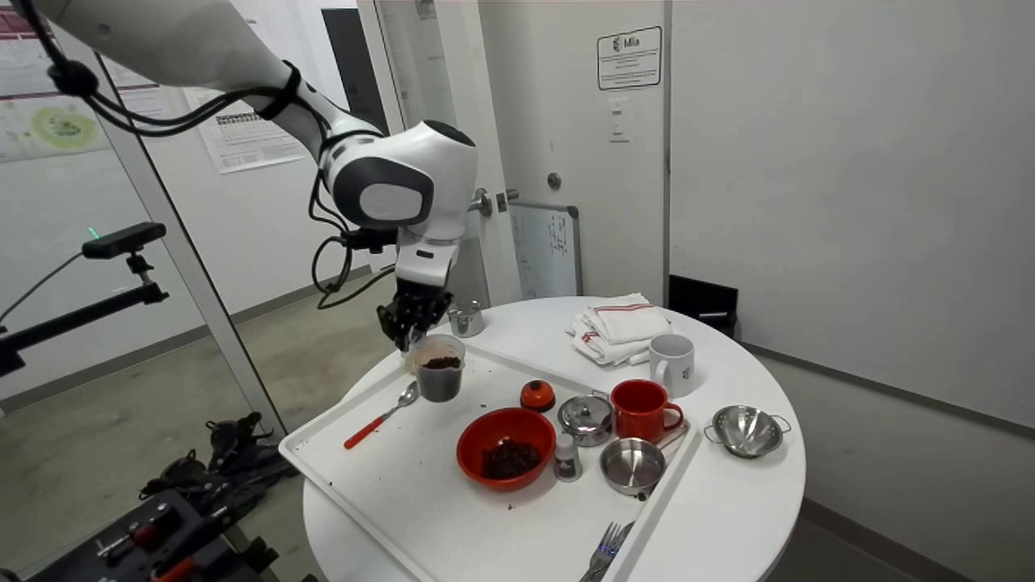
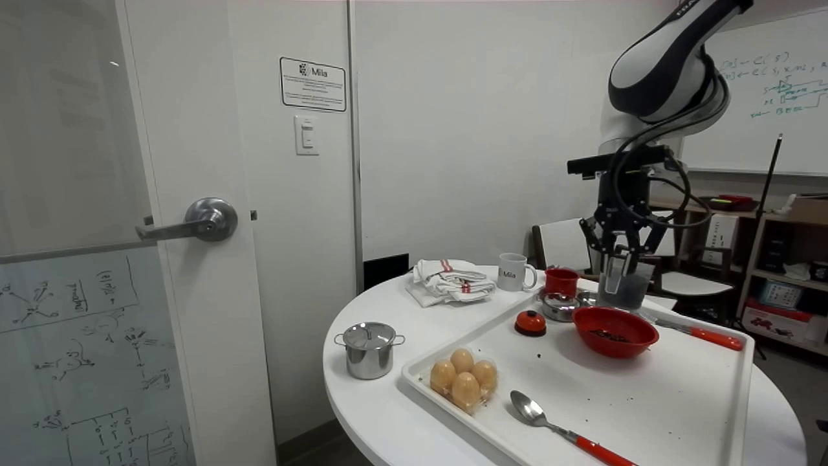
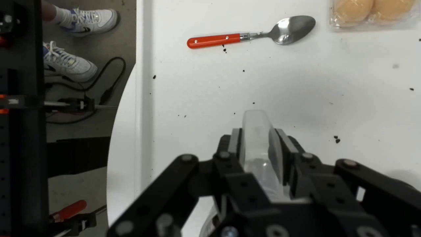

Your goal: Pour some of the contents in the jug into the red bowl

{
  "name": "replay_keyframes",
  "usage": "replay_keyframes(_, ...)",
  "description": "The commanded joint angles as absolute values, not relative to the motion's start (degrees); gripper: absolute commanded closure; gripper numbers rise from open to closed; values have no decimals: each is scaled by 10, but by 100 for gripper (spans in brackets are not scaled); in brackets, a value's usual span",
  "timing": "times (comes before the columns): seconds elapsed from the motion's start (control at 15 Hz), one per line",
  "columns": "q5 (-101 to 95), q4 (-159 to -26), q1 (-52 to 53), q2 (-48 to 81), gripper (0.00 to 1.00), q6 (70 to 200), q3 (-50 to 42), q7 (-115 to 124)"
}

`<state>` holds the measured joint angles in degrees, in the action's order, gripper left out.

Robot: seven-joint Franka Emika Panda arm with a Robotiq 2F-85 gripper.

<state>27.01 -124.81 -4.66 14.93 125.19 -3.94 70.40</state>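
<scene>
In an exterior view, a small translucent plastic jug with dark, crumbly contents is held about upright, left of centre, seemingly clear of the round white surface. Below it and to the right in the frame, the wide, shallow red bowl is seen with dark bits already in it. At the lower middle of the wrist view, the black two-fingered tool is drawn narrow on the jug's clear handle, a pad set against either side. The jug is judged light and fairly stiff, though the smooth plastic may be slippery. With the load hung to one side of the grip, some twisting between the pads is to be expected once it is tipped. The handle is thought the right place to be gripped; if the thin body were pinched, the wall might be flexed and crumbs spilled.
</scene>
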Motion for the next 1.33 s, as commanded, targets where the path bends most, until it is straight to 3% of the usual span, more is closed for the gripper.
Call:
replay_keyframes(0.0, 270, -1252, -46, 143, 73, 1249, -48, 703)
replay_keyframes(0.07, 270, -1252, -46, 143, 73, 1248, -48, 703)
replay_keyframes(0.13, 270, -1251, -45, 145, 90, 1249, -48, 703)
replay_keyframes(0.67, 316, -1125, -76, 254, 90, 1042, -41, 613)
replay_keyframes(1.27, 451, -1135, -139, 237, 90, 996, -68, 437)
